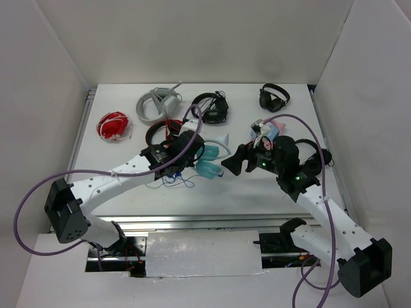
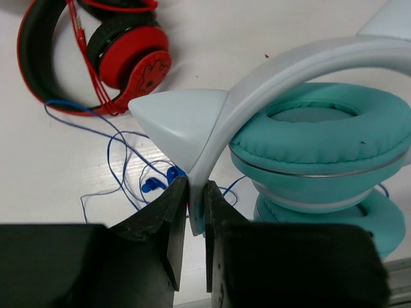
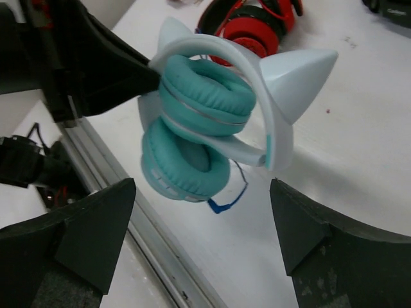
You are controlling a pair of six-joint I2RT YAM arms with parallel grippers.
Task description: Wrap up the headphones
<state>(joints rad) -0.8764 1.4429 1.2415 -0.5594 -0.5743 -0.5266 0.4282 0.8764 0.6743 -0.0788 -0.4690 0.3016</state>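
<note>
The left gripper (image 2: 191, 212) is clenched on the white band of the headphones (image 2: 321, 128). Its two black fingers pinch the thin arch just below one pointed, ear-shaped piece, so the set juts out beyond the fingertips with its two teal cups folded one over the other. The right gripper (image 3: 202, 192) stands wide apart and grasps nothing; the cups and the second ear sit ahead of it, framed between its fingers but apart from both. The band looks like smooth hard plastic, probably slick and a little springy, so a pinch on its narrow edge may let it twist. The cushions are soft matte padding that would squash and give a poor hold, and the whole set seems light. The thin blue cable (image 2: 122, 154) is the limp part. It lies in loose loops on the white table (image 2: 270, 32) beyond the left fingers, near the red-and-black headphones (image 2: 122, 58), and a short blue length dangles under the lower cup. Whether the loops are knotted is hard to tell. That dangling length, just ahead of the right fingertips, seems the better place to grip for winding.
</note>
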